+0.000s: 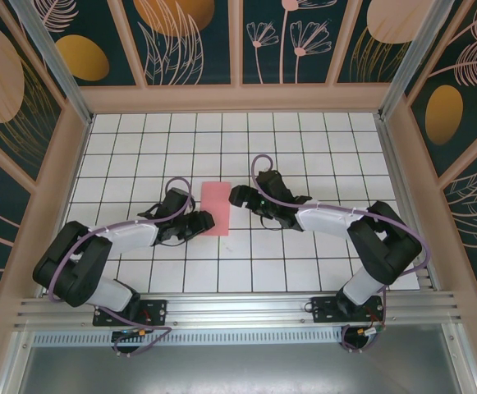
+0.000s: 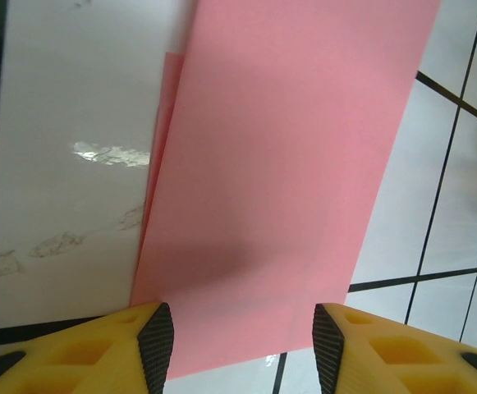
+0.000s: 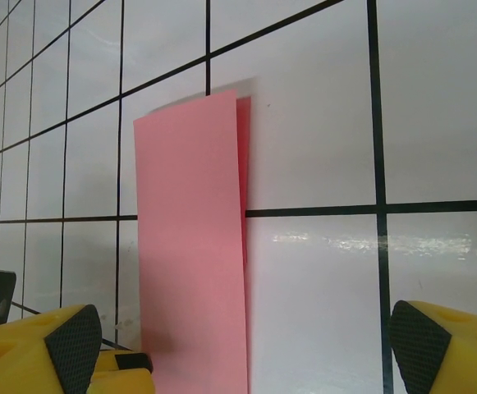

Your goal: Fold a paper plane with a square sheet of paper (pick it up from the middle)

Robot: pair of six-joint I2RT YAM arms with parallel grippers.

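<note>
The salmon-pink sheet of paper [image 1: 216, 208] lies flat on the white grid table, folded in half into a narrow rectangle. Its lower layer peeks out along one long edge [image 3: 243, 164]. My left gripper [image 1: 201, 222] sits at the sheet's near left corner. It is open, and its yellow fingers straddle the paper's [image 2: 287, 164] near end [image 2: 245, 349] without pinching it. My right gripper [image 1: 240, 195] is low at the sheet's right edge and wide open [image 3: 246, 353]. The paper [image 3: 190, 246] lies towards its left finger, with bare tile between the jaws.
The table [image 1: 304, 148] is white tile with black grid lines, walled by a wooden frame with patterned panels [image 1: 193, 41]. A metal rail [image 1: 238, 308] runs along the near edge by the arm bases. A yellow finger of the left gripper [image 3: 123, 376] shows beside the paper.
</note>
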